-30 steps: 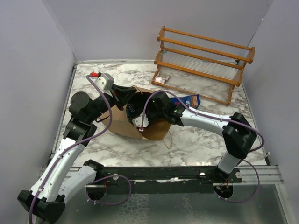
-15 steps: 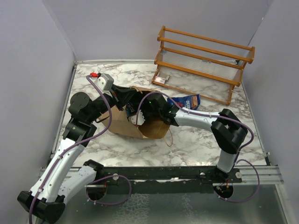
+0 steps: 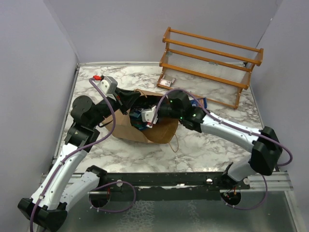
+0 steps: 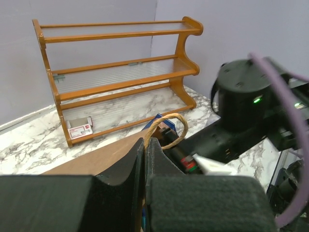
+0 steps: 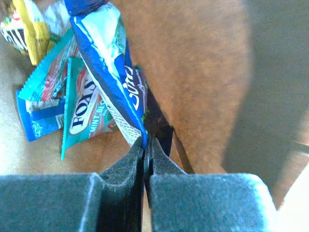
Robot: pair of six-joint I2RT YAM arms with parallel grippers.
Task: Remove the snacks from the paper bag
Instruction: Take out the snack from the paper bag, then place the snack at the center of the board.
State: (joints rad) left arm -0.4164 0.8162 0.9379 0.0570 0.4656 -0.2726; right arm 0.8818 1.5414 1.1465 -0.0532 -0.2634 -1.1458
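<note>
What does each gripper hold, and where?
Left gripper: paper bag, at its rim by the handle. Right gripper: blue packet, by its lower corner.

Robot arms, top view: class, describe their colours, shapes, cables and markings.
Both the left arm and right arm have white tubular links, black rounded joints and a purple cable looped alongside. Green lights glow on the right wrist. The fingers are black and curved.

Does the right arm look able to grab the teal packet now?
Probably not yet: the right claw is shut on the blue packet, which partly covers the teal packet. The left claw holds the bag open.
</note>
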